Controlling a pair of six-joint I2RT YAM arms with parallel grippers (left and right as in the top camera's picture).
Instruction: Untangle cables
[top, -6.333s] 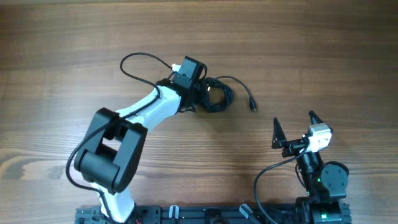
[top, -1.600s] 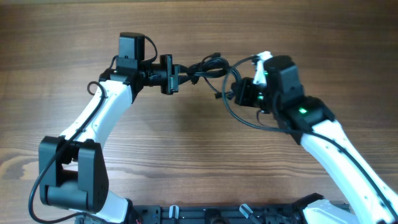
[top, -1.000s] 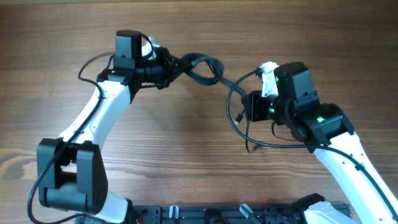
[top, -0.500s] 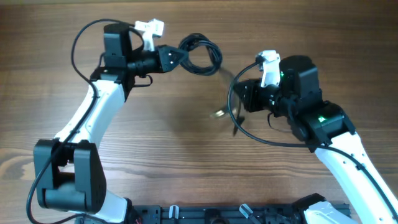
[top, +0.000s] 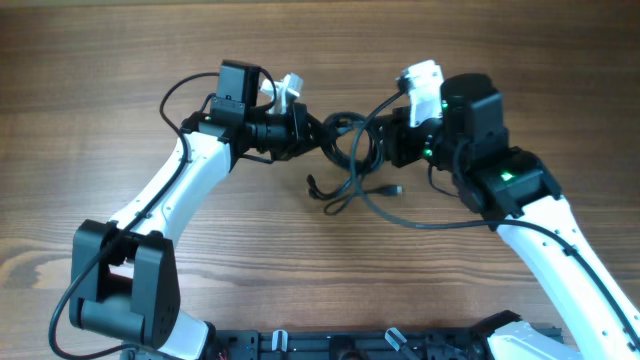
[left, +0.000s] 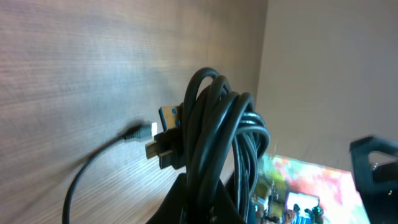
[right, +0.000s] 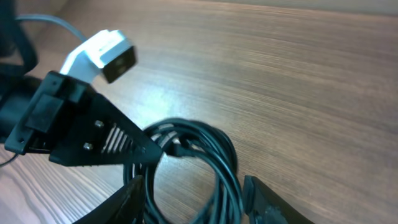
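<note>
The cables (top: 350, 152) hang as 1 tight coil above the tabletop (top: 520, 60), directly between the 2 sets of jaws. The left jaws pinch the coil at its edge. The right jaws stand wide on either side of it, gripping nothing. About 3 plug ends (top: 314, 183) trail loose below. I judge the untangling barely begun: nearly every loop is left to separate.

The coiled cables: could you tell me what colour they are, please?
The cables are dark teal-black, clearest in the left wrist view.
</note>
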